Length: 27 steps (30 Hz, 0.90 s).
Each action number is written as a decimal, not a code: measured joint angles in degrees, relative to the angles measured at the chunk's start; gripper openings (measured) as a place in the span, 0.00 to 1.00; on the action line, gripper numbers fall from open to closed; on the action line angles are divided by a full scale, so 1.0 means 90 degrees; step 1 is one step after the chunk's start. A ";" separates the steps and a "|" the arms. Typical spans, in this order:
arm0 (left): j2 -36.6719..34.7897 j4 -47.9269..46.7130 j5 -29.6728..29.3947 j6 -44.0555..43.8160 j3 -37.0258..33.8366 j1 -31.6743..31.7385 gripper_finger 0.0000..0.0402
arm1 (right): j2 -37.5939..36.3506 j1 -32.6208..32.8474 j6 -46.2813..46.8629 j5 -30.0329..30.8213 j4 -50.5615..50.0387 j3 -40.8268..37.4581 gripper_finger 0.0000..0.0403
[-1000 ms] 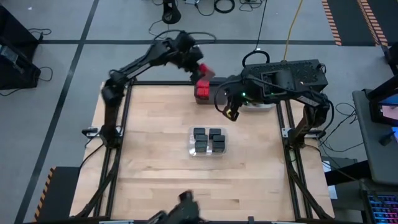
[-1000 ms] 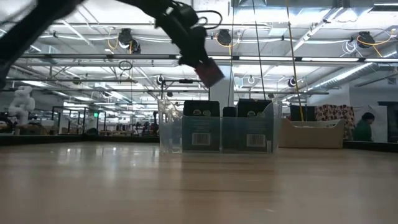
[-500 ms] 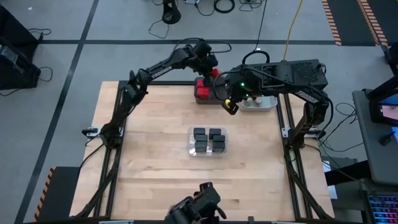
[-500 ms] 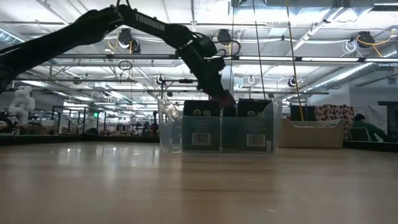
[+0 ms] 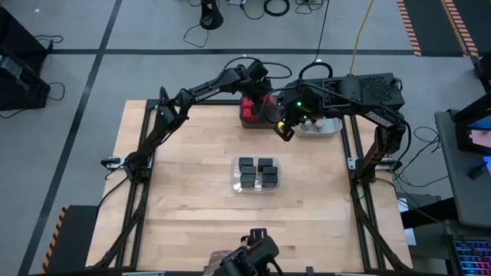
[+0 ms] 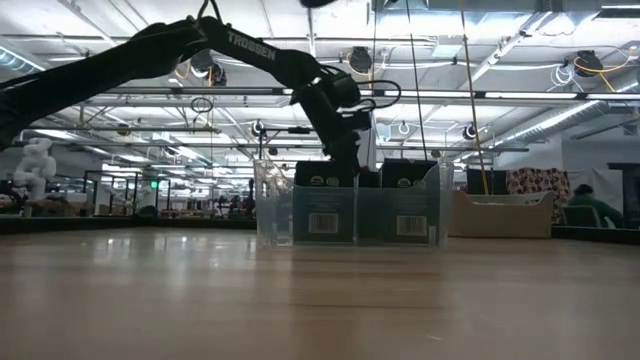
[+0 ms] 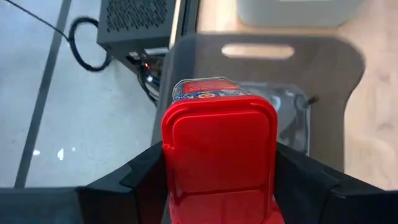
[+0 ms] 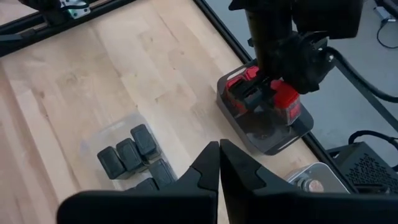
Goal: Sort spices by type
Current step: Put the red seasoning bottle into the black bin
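Note:
My left gripper (image 5: 262, 102) reaches to the table's far edge and holds a red-topped spice container (image 7: 219, 155). It holds the container in the mouth of the dark grey bin (image 7: 323, 81). Other red-topped containers (image 8: 237, 86) stand in that bin. Several black spice containers (image 5: 257, 173) sit in a clear bin (image 5: 278, 184) at mid-table. Tan-lidded jars (image 8: 306, 184) lie in a light grey bin (image 5: 326, 127) at the far right. My right gripper (image 8: 219, 163) hovers shut and holds nothing, high over the table just on the near side of the two far bins. My left gripper pinches the red-topped container between its two fingers, by its two opposite sides (image 7: 168, 171) at the lid. The fingers slant down from the table's left toward the far edge. The container is tilted, lid toward the wrist, its lower end inside the bin; whether it touches the floor is hidden.
The table's metal frame (image 5: 153, 130) runs along both sides. The left and near parts of the wooden tabletop (image 5: 192, 207) are bare. A dark object moves at the near edge. A person (image 6: 582, 205) shows far behind the table.
My left gripper has come down with the red-topped container, from above the far edge into the dark grey bin. Its wrist rolled on the way. The container now sits low between the bin's walls. My right gripper has turned a little in place.

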 joint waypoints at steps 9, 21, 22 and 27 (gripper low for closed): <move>0.0070 -0.0184 -0.0018 0.0050 -0.0002 0.0004 0.60 | 0.0000 0.0005 0.0019 -0.0160 -0.0007 0.0000 0.00; 0.0070 -0.0166 -0.0033 0.0007 -0.0002 0.0004 0.60 | 0.0000 0.0005 0.0072 -0.0160 -0.0010 0.0000 0.00; 0.0070 -0.0165 -0.0033 0.0007 -0.0002 0.0004 0.60 | 0.0000 0.0005 0.0072 -0.0160 -0.0012 0.0000 0.00; 0.0070 -0.0166 -0.0039 0.0007 -0.0002 0.0002 0.60 | 0.0000 0.0005 0.0072 -0.0160 -0.0071 0.0000 0.00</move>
